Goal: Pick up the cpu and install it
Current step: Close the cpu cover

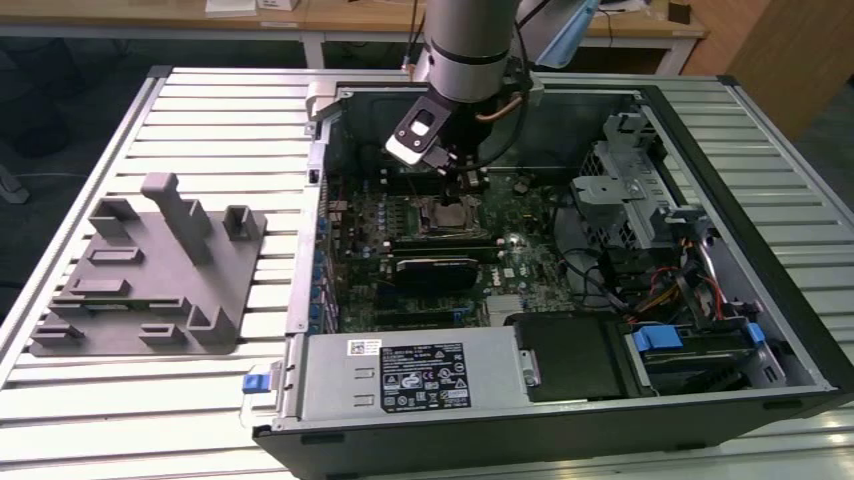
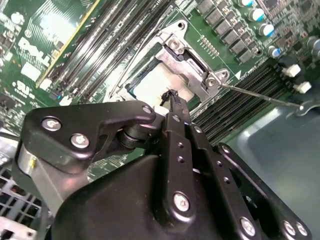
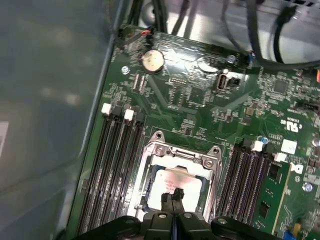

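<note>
First wrist view | pincer (image 3: 173, 196) closed, empty, above cpu (image 3: 169, 180); exterior view | grey fixture (image 1: 147, 285)

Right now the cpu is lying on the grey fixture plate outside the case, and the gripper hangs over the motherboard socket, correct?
Not quite. The cpu is not on the grey fixture plate; it sits inside the socket frame on the motherboard, as the first wrist view shows. The gripper does hang over that socket, with its fingers shut.
</note>
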Tool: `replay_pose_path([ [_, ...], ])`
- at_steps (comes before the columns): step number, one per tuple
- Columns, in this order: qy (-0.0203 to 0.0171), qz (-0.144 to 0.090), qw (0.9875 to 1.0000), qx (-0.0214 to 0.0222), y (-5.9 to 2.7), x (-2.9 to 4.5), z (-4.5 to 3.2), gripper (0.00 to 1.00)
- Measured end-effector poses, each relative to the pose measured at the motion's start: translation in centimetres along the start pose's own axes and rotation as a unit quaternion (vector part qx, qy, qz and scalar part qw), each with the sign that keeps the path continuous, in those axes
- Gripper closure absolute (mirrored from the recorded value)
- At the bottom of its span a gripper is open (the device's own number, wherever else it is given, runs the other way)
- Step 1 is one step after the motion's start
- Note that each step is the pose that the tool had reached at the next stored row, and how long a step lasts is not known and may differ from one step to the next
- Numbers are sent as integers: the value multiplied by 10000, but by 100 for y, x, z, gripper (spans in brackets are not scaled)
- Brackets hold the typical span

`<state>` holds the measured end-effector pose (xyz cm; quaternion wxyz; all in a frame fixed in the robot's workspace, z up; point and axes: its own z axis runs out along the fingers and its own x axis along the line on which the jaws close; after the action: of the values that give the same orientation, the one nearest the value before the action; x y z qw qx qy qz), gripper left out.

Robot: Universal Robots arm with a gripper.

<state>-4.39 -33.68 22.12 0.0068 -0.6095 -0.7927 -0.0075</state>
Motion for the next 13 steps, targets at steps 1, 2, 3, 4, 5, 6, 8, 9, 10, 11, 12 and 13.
replay_pose_path([
  [1, 0, -75, 10000, 2, 0, 0, 0, 89],
  [2, 1, -146, 9999, 3, -1, 0, 0, 89],
  [3, 1, -218, 9998, 4, -1, 0, 0, 89],
  [4, 1, -293, 9996, 6, -1, 0, 0, 89],
  [5, 2, -368, 9993, 7, -2, 0, 0, 89],
  [6, 2, -446, 9990, 8, -2, 1, 0, 89],
  [8, 3, -608, 9981, 12, -2, 1, 1, 89],
  [9, 3, -690, 9976, 13, -2, 0, 1, 89],
  [10, 4, -773, 9970, 15, -2, 1, 1, 89],
  [11, 4, -855, 9963, 17, -2, 0, 1, 89],
  [12, 4, -939, 9956, 18, -2, 0, 2, 89],
  [13, 5, -1022, 9948, 20, -2, 0, 2, 89],
])
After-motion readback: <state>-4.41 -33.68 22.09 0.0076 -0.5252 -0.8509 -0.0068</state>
